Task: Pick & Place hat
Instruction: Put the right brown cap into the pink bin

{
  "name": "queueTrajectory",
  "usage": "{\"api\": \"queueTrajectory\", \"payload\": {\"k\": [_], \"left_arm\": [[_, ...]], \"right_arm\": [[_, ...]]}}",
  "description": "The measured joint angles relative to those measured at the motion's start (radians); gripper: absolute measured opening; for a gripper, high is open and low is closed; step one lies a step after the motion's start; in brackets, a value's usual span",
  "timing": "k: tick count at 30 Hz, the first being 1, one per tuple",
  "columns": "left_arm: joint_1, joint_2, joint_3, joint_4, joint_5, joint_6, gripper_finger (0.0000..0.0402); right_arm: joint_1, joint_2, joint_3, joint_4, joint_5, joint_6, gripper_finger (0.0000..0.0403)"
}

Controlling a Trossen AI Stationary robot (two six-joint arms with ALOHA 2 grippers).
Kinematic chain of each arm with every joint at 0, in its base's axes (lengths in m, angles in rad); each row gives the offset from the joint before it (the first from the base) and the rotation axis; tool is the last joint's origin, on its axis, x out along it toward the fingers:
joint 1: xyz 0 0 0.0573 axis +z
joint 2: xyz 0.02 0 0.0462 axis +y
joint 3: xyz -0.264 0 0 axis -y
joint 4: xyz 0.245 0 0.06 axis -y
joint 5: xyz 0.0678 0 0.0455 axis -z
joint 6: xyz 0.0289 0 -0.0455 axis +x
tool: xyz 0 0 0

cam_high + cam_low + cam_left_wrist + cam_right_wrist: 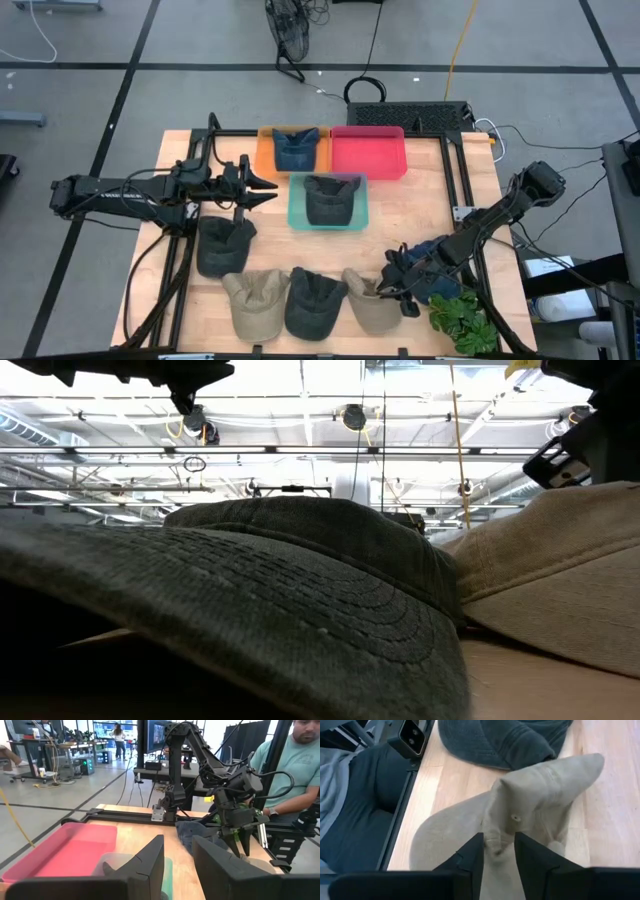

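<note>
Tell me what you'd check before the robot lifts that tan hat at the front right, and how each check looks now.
1. Right gripper on the tan hat: not yet, its fingers are still part open at a raised fold of the crown.
2. Grip firm enough to lift: not yet.
3. Red bin free to receive a hat: ok, nothing in it.
4. Orange bin and green bin: not ok, each already holds a dark hat.
5. Left gripper out of the way: ok, it hovers over the table's left side, holding nothing.
6. Plant beside the right arm: cannot tell whether it will be brushed.
</note>
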Motion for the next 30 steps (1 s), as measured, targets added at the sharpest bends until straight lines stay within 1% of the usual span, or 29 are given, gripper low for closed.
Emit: {"api": "queueTrajectory", "payload": {"k": [6,11,17,26,30], "left_arm": [[0.0,0.0,0.0,-0.003,0.0,-0.01,0.0111],[0.0,0.0,0.0,-0.011,-0.001,-0.012,0.0111],[0.0,0.0,0.0,-0.021,-0.019,-0.013,0.0111],[0.0,0.0,0.0,-0.039,-0.035,-0.022,0.0111],[0.0,0.0,0.0,-0.039,-0.037,-0.014,0.0111]], "right_arm": [[0.037,0.0,0.0,0.035,0.001,0.017,0.0091],[0.047,0.0,0.0,0.021,0.08,0.0,0.0104],[0.049,0.006,0.0,0.022,0.103,-0.007,0.0106],[0.077,0.084,0.0,0.04,0.105,0.001,0.0109],[0.077,0.09,0.0,0.041,0.105,0.0,0.0105]]}}
